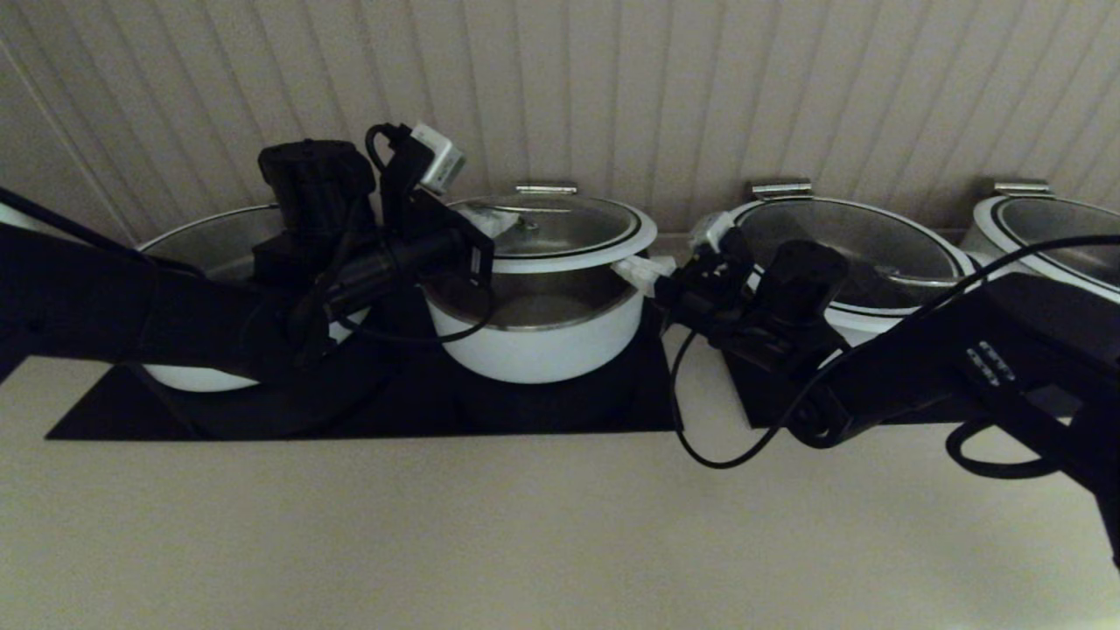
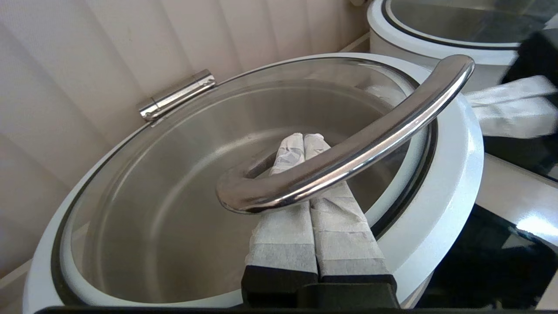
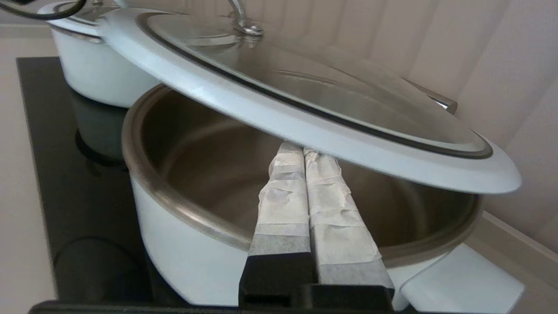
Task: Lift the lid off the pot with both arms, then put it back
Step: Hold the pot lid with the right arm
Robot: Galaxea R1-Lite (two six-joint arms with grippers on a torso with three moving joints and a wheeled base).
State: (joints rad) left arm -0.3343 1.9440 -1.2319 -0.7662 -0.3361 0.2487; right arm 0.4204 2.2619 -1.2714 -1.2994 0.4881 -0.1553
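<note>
The lid (image 1: 560, 229) is raised above the pot (image 1: 542, 337), with a gap showing the steel inside. My left gripper (image 2: 304, 137) is shut, its wrapped fingers slid under the lid's curved steel handle (image 2: 348, 148), which rests across them. My right gripper (image 3: 303, 150) is shut, its fingertips under the lid's white rim (image 3: 331, 144) on the pot's right side, above the open pot (image 3: 187, 244). In the head view the left gripper (image 1: 503, 223) is over the lid's left part and the right gripper (image 1: 640, 271) is at its right edge.
Wider white pots with lids stand to the left (image 1: 219, 245), right (image 1: 866, 254) and far right (image 1: 1050, 236). All sit on black cooktops (image 1: 525, 411) against a ribbed wall. The pale counter (image 1: 525, 525) lies in front.
</note>
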